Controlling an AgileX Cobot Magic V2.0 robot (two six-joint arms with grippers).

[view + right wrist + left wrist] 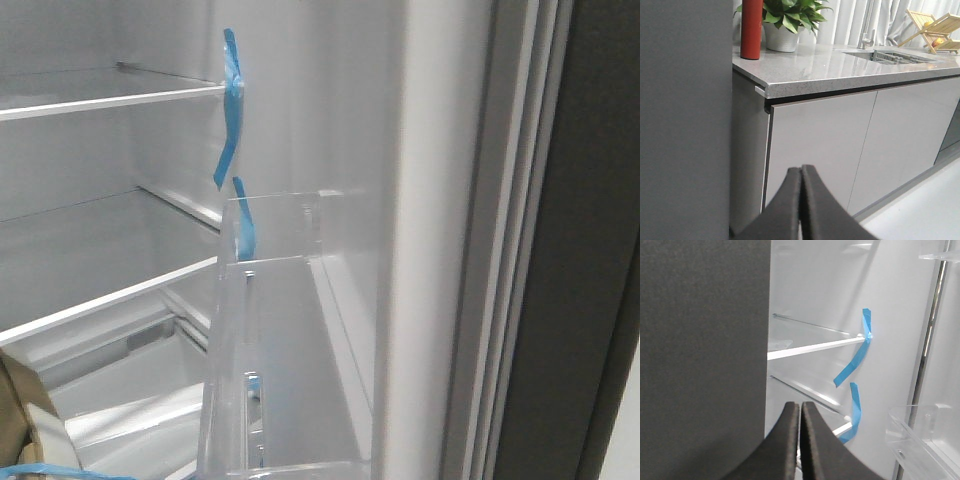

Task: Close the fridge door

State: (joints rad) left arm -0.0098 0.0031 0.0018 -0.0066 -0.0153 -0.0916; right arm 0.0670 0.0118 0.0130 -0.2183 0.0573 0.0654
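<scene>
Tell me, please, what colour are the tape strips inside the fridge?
Bright blue; the tape strips show best in the left wrist view.

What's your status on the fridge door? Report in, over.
Left gripper shut, empty. Right gripper shut, empty. Fridge door open, untouched. Nothing seen blocking it.

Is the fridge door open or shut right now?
Open: the fridge door stands swung out, its clear bin and the interior shelves exposed.
</scene>
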